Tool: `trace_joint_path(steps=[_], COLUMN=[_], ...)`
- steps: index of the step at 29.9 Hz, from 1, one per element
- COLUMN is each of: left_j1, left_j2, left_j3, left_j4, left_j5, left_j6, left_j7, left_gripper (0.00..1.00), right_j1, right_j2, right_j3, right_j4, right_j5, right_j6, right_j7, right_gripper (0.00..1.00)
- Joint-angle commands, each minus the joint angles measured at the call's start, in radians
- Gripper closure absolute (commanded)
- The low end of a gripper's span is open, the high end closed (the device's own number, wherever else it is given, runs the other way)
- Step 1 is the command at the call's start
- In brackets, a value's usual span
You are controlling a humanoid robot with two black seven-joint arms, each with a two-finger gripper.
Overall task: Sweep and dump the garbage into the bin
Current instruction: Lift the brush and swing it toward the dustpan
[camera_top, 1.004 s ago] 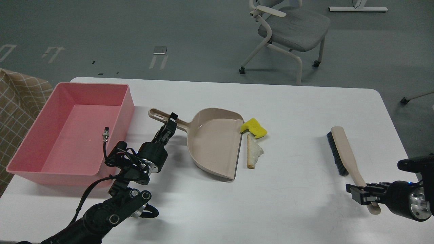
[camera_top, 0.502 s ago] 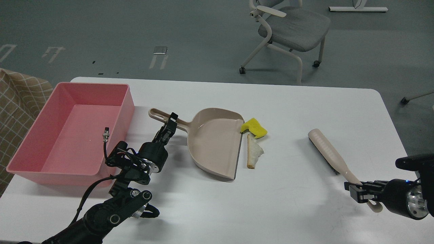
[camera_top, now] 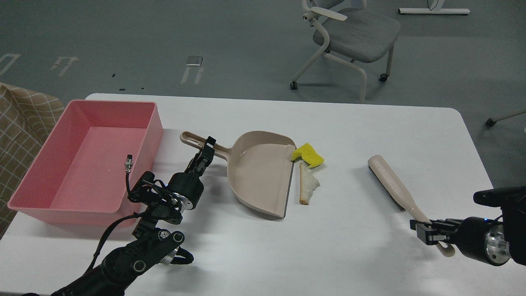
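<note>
The garbage lies at the table's middle: a yellow sponge chunk point(camera_top: 308, 155) and a torn white bread slice point(camera_top: 308, 186), both just right of the beige dustpan's point(camera_top: 259, 172) front lip. My left gripper point(camera_top: 206, 150) is shut on the dustpan's handle; the pan rests flat. My right gripper point(camera_top: 429, 233) is shut on the handle end of a beige brush point(camera_top: 390, 181), turned back-up with its bristles facing down, well right of the garbage. The pink bin point(camera_top: 111, 102) stands at the far left, with nothing in it.
A white table point(camera_top: 370, 255) bears everything; its right edge is close to my right arm. A grey wheeled chair point(camera_top: 353, 33) stands on the floor beyond the table. A checkered cloth point(camera_top: 20, 123) shows at the left edge behind the bin.
My right gripper has turned the brush from lying on its side to bristles-down and carried it left, toward the garbage. The left arm and dustpan have not moved.
</note>
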Motion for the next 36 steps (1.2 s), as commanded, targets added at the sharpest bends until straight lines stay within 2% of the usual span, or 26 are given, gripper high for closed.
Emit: trace_joint_path(steps=[1,14,21,36], left_j1=[0.000,0.000,-0.001,-0.003], left_j2=[0.001,-0.007,-0.009,-0.002], left_j3=[0.000,0.000,0.000,0.002], left_j4=[0.000,0.000,0.000,0.000], left_j5=[0.000,0.000,0.002,0.002], left_j6=[0.000,0.000,0.000,0.000], left_j7=[0.000,0.000,0.000,0.000], left_gripper=[0.73,0.73,0.73,0.73], right_j1=[-0.001,-0.004,-0.004,0.009], right_j2=[0.023,0.046,0.086,0.129], right_j3=[0.006,0.030,0.029,0.044], right_j4=[-0.001,-0.003,-0.001,-0.003], right_j5=[0.002,0.091,0.131,0.157], right_j6=[0.000,0.000,0.000,0.000], right_j7=[-0.004,-0.030,-0.069,-0.087], right_gripper=[0.87,0.87,0.87,0.87])
